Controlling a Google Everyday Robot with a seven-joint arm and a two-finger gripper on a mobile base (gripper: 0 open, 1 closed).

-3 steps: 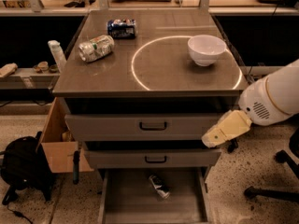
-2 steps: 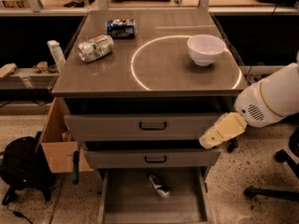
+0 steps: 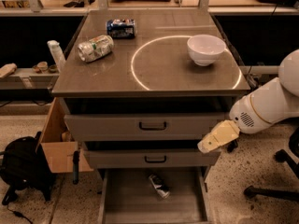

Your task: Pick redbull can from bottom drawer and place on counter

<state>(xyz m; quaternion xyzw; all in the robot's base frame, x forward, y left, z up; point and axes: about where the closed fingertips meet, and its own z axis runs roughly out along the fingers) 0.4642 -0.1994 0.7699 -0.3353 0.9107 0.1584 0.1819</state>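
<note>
The redbull can [image 3: 159,185], slim and silver with dark blue patches, lies on its side on the floor of the open bottom drawer [image 3: 126,204]. The counter [image 3: 154,64] above carries a thin white circle. My gripper [image 3: 212,140] hangs at the right of the cabinet, level with the gap between the two upper drawer fronts. It is above and to the right of the can and apart from it. The white arm [image 3: 271,106] comes in from the right edge.
On the counter lie a dented silver-green can [image 3: 95,48] and a dark blue can [image 3: 121,27] at the back left, and a white bowl [image 3: 206,49] at the right. A cardboard box [image 3: 58,143] and black backpack [image 3: 21,169] stand left of the cabinet. A chair base [image 3: 275,181] is at right.
My gripper and arm have moved slightly left, toward the cabinet's right side. The can and the things on the counter have not moved.
</note>
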